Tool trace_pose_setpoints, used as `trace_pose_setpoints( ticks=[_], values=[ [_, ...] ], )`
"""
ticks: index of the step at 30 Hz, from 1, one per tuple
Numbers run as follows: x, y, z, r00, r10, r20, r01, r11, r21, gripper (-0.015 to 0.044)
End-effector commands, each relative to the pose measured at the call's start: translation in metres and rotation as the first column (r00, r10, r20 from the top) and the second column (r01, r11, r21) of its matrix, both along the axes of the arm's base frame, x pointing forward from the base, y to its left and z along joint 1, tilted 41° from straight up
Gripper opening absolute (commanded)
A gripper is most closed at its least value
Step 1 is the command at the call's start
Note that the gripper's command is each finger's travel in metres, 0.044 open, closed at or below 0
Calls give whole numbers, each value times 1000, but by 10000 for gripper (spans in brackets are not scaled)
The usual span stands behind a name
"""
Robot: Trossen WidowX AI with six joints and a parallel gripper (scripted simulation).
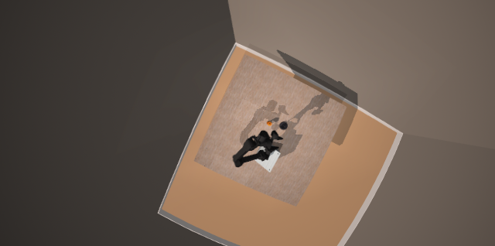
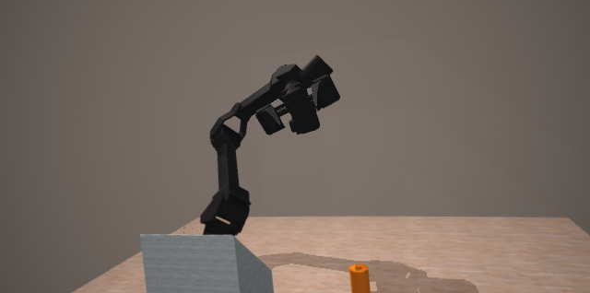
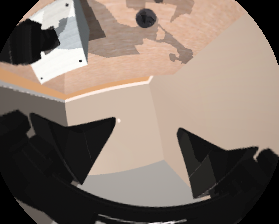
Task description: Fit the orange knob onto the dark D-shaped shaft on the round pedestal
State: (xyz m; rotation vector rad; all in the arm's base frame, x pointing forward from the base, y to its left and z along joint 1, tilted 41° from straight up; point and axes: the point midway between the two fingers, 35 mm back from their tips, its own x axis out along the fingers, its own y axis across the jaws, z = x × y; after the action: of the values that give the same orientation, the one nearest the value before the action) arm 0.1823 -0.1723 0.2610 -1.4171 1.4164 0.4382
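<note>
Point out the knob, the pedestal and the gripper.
knob (image 2: 359, 278): exterior view, on its orange side.
pedestal (image 1: 283, 124): top view, on its dark round top.
gripper (image 3: 146, 143): wrist view, midway between the open fingertips.

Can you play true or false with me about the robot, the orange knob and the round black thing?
1. The gripper is holding the orange knob. False: its fingers are wide open with nothing between them, and it is raised high above the table.
2. The knob stands upright on the table. True.
3. The knob is already on the pedestal. False: in the top view it sits beside the dark pedestal, apart from it.
4. The arm stands on a light-coloured block. True.
5. The knob is blue. False: it is orange.
</note>
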Motion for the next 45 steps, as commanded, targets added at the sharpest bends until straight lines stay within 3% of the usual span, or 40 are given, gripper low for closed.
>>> trace_pose_setpoints(
  ticks=[1, 4, 9, 12, 15, 19, 24, 34, 45],
  values=[
    [0, 0, 0, 1000, 0, 0, 0, 1000, 0, 426],
    [12, 7, -10, 999, -27, 35, 25, 997, 75, 440],
    [60, 48, -58, 969, -230, 84, 171, 880, 443, 440],
    [82, 77, -87, 918, -397, -3, 305, 700, 646, 440],
    [96, 113, -114, 817, -542, -198, 470, 425, 774, 440],
    [105, 148, -136, 661, -606, -442, 627, 122, 769, 440],
    [113, 184, -158, 392, -564, -727, 774, -224, 592, 440],
    [115, 184, -161, 373, -557, -742, 781, -243, 575, 440],
    [121, 213, -195, 373, -556, -742, 780, -244, 576, 440]
  ],
)
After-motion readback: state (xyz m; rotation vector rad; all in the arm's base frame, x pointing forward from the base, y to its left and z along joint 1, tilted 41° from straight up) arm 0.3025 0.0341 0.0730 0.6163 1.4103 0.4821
